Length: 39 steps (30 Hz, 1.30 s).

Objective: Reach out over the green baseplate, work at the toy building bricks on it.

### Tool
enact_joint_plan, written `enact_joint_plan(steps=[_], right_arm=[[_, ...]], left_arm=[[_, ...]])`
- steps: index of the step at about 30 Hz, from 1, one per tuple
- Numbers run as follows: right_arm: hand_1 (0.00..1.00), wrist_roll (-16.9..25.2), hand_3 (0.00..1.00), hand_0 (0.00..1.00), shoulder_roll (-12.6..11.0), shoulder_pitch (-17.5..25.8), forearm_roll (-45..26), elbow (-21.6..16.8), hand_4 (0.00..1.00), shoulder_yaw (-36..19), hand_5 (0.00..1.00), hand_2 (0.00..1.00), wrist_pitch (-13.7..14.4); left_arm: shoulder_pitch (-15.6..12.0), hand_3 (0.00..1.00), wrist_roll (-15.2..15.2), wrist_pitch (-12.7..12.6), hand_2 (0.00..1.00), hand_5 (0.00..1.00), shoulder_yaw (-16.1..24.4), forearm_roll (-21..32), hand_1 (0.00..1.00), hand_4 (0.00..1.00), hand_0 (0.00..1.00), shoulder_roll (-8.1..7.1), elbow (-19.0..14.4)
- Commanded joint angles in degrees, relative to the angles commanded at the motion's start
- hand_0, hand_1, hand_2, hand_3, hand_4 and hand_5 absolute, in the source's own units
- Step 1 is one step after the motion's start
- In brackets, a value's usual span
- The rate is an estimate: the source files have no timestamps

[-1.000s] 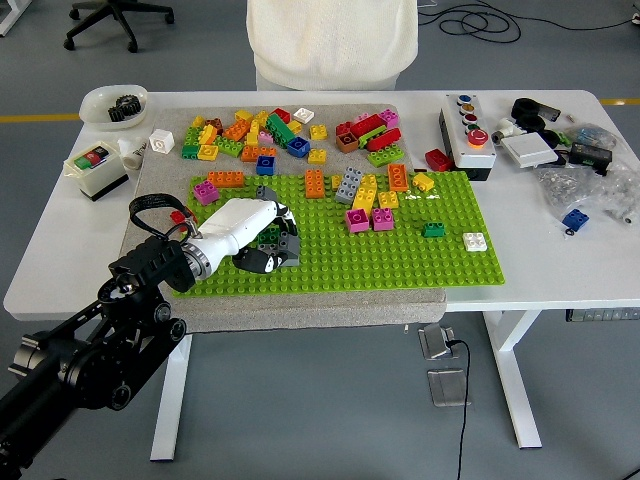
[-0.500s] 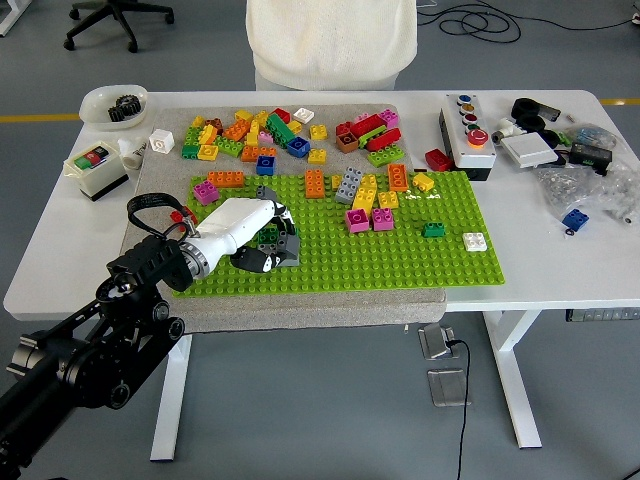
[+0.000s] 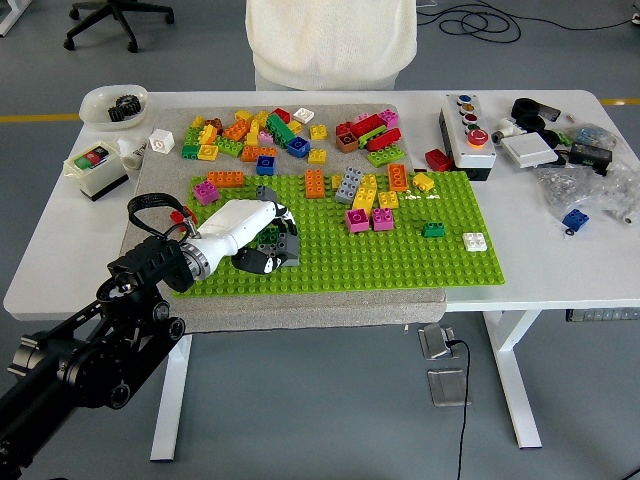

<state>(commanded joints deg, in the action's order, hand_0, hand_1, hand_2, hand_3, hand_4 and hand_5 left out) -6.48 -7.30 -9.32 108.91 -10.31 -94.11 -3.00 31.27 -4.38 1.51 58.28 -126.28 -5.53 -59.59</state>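
The green baseplate (image 3: 420,265) lies on a grey mat in the middle of the table. My left hand (image 3: 272,250) reaches over its left part, white back up and dark fingers curled down around dark grey bricks, with a dark green one beside them, on the plate. Part of these bricks is hidden by the hand. Further right on the plate stand orange (image 3: 314,184), grey (image 3: 348,185), yellow (image 3: 365,195) and pink bricks (image 3: 357,220), a small dark green brick (image 3: 433,229) and a white brick (image 3: 474,241). My right arm does not show.
A pile of loose bricks (image 3: 290,130) lies behind the plate. A white bowl (image 3: 112,103) and a button box (image 3: 95,168) stand at the left, a control box (image 3: 466,130) and plastic bags (image 3: 590,185) at the right. A white, cloth-covered chair stands at the far side.
My left hand has stayed almost where it was, shifting only slightly over the same spot on the plate. No brick has visibly moved.
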Motion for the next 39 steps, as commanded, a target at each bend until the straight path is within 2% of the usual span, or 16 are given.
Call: enact_joint_plan(steps=[2, 3, 21, 22, 27, 28, 39], right_arm=[[0.644, 0.0, 0.624, 0.74, 0.0, 0.0, 0.0, 0.0, 0.82, 0.0, 0.53, 0.683, 0.0], [0.644, 0.0, 0.623, 0.74, 0.0, 0.0, 0.0, 0.0, 0.82, 0.0, 0.53, 0.682, 0.0], [0.644, 0.0, 0.62, 0.741, 0.0, -0.1, -0.1, 0.0, 0.82, 0.1, 0.53, 0.681, -0.2], [0.644, 0.0, 0.62, 0.741, 0.0, 0.0, -0.1, 0.0, 0.82, 0.1, 0.53, 0.681, -0.2], [0.644, 0.0, 0.62, 0.741, 0.0, 0.0, -0.1, 0.0, 0.82, 0.1, 0.53, 0.681, -0.2], [0.644, 0.0, 0.617, 0.741, 0.0, 0.0, -0.1, 0.0, 0.82, 0.1, 0.53, 0.68, -0.2], [0.643, 0.0, 0.615, 0.741, 0.1, -0.1, -0.2, 0.0, 0.82, 0.1, 0.53, 0.68, -0.2]], left_arm=[[0.0, 0.602, 0.0, 0.0, 0.589, 0.023, 0.0, 0.2, 0.693, 0.76, 0.733, 0.03, 0.0], [0.0, 0.645, -0.1, 0.0, 0.595, 0.026, 0.0, 0.3, 0.693, 0.779, 0.734, 0.03, 0.0], [0.4, 0.677, -0.3, -0.5, 0.599, 0.041, 0.5, 1.3, 0.695, 0.806, 0.742, 0.06, 0.1], [0.4, 0.704, -0.4, -0.5, 0.606, 0.048, 0.6, 1.4, 0.696, 0.823, 0.745, 0.07, 0.1], [0.5, 0.704, -0.5, -0.1, 0.606, 0.048, 0.5, 1.8, 0.696, 0.823, 0.745, 0.12, 0.2], [0.4, 0.74, -0.4, 0.1, 0.627, 0.065, 0.5, 1.9, 0.701, 0.85, 0.75, 0.12, 0.2], [0.5, 0.767, -0.5, 0.2, 0.643, 0.075, 0.3, 2.6, 0.705, 0.872, 0.752, 0.21, 0.4]])
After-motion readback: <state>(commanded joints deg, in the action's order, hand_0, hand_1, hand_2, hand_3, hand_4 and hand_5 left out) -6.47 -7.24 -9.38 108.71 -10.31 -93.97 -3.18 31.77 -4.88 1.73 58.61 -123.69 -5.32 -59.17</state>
